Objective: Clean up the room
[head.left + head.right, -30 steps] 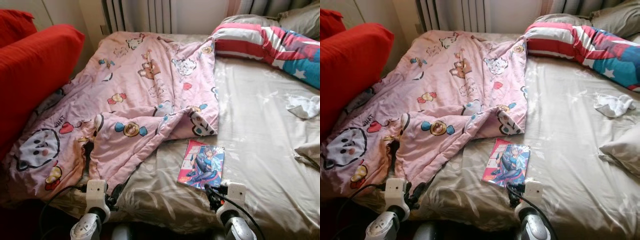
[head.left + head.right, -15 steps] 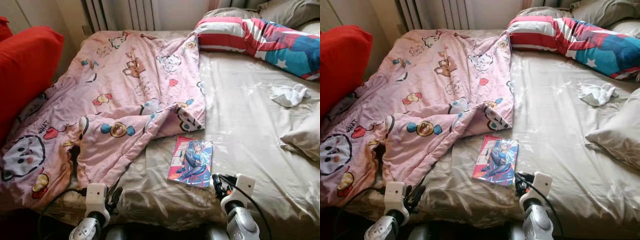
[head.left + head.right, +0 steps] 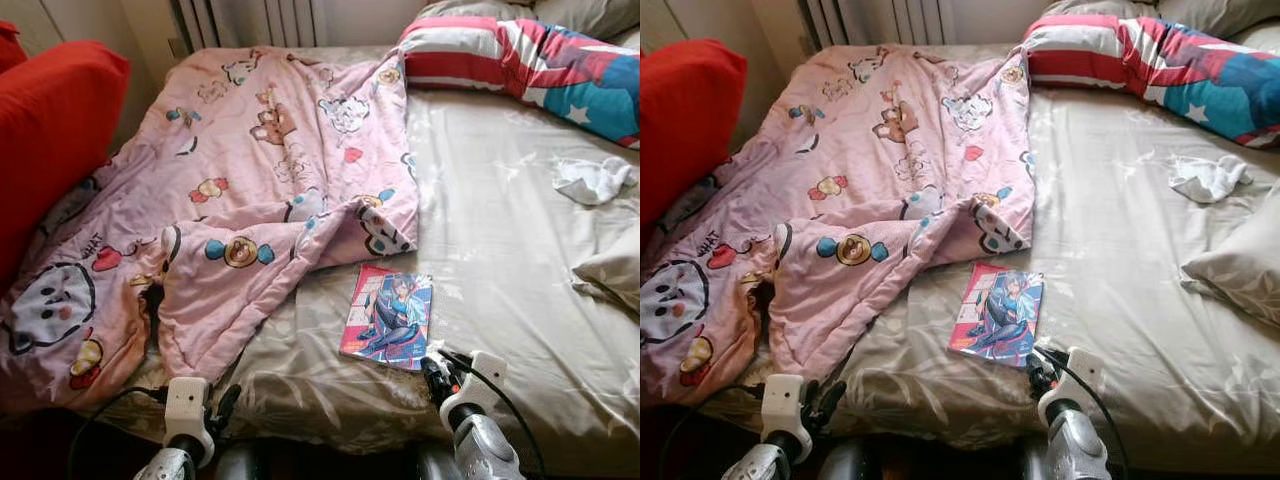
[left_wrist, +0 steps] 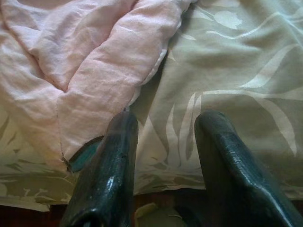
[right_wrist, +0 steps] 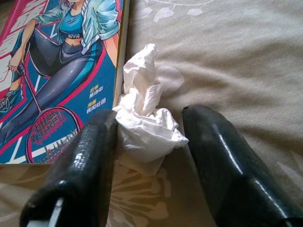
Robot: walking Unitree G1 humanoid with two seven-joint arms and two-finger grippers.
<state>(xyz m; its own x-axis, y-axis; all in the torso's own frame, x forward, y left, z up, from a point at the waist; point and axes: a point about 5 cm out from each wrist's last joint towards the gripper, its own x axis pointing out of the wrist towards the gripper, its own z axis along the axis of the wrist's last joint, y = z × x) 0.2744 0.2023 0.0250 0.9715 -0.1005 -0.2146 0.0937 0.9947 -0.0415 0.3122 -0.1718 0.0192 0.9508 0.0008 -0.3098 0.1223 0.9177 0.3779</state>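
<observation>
The right claw (image 5: 147,156) has been brought down over the crumpled tissue (image 5: 144,120) beside the magazine (image 3: 390,315), fingers spread; a grasp seems prepared. The left claw (image 4: 163,161) is also spread.

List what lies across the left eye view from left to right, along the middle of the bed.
Red cushion → pink cartoon-print quilt → magazine with a comic-style cover → bare beige leaf-patterned sheet → crumpled white cloth

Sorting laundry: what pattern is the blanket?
Pink blanket with cartoon animals; clearest in left eye view.
</observation>
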